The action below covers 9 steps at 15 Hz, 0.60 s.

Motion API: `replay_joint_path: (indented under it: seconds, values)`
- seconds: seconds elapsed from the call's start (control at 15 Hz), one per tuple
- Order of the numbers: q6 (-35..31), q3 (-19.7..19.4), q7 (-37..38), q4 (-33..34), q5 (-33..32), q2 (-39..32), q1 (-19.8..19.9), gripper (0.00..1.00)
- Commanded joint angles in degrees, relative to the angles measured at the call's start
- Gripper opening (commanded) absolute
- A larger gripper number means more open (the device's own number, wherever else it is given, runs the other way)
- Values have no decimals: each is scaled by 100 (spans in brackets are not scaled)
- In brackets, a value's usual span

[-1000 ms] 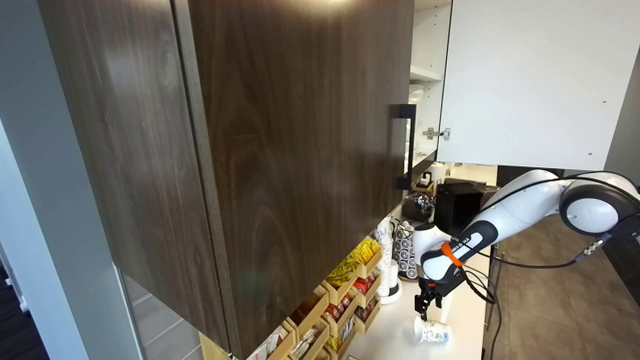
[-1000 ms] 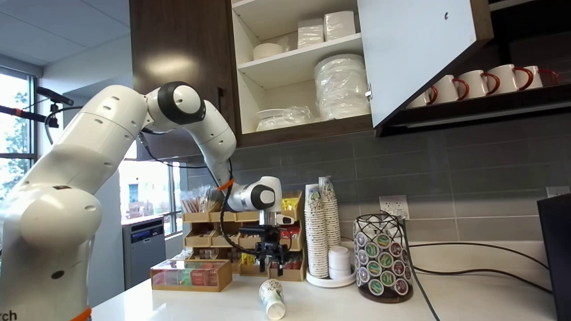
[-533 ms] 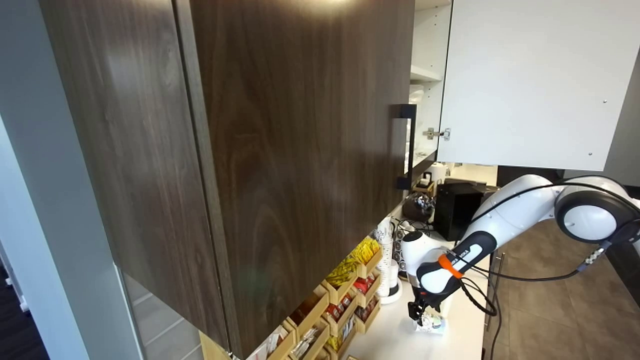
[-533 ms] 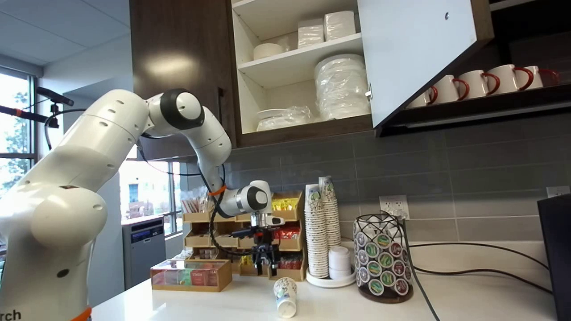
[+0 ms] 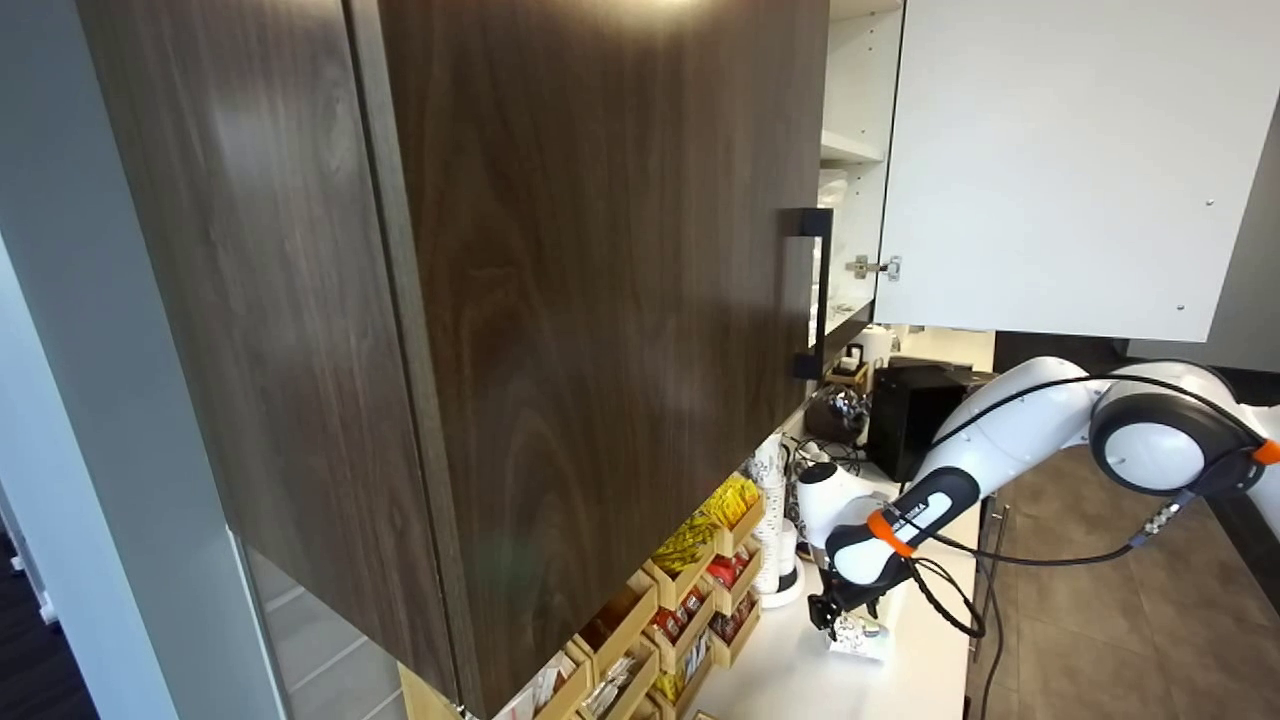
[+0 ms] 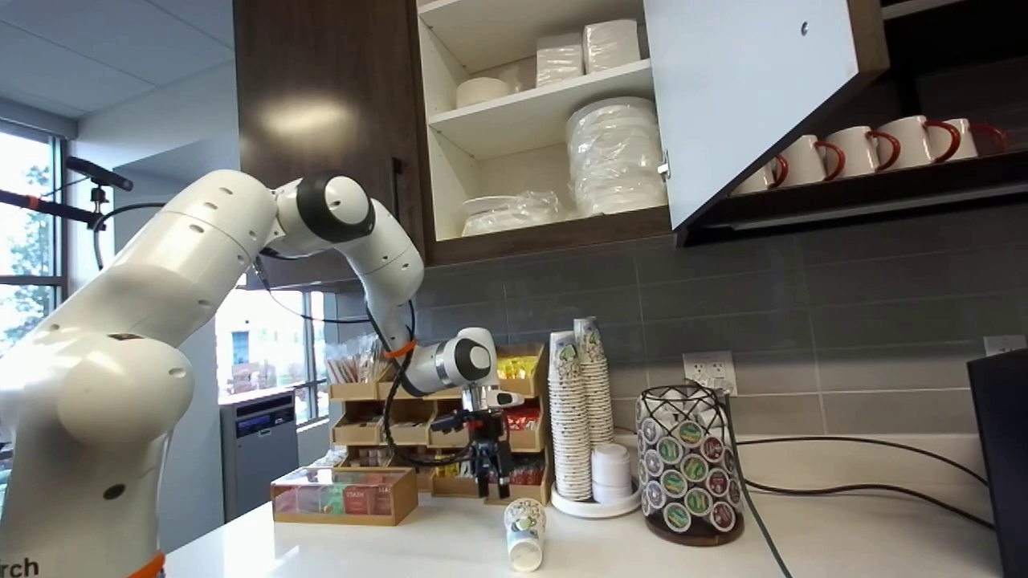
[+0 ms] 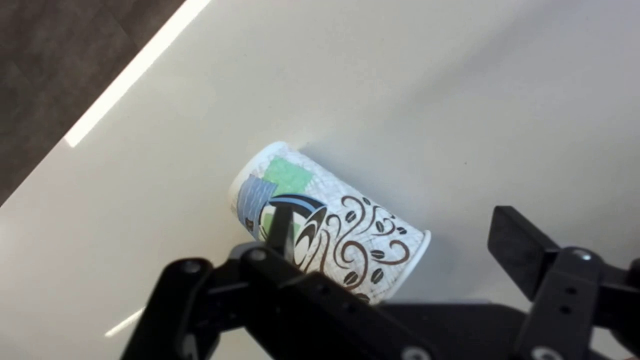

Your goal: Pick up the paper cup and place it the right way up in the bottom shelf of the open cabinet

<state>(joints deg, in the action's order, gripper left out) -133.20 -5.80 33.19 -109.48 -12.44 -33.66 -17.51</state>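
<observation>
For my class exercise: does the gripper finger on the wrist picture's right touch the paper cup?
Apart: the wrist view shows bare counter between that finger and the paper cup.

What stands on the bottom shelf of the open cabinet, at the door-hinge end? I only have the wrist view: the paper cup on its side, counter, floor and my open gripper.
Observer: In an exterior view, a tall white stack, plastic-wrapped, stands there inside the open cabinet.
Operator: And at the opposite end of that level?
Observer: A low pile of white items, at least partly wrapped in clear plastic.
Operator: Anything tall on the counter that I can't see around the paper cup?
Observer: Yes, two tall columns of nested cups, standing farther toward the tiled wall than your cup.
</observation>
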Motion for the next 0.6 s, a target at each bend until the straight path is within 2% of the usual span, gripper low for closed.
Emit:
replay_joint_path:
  seconds: [0.0, 0.07, 0.53]
  values:
    - [4, -64, 257, 97, -84, -77, 4, 100]
    - [-63, -203, 505, 207, -187, -198, -34, 100]
    - [44, -315, 1119, 835, -102, -703, -17, 100]
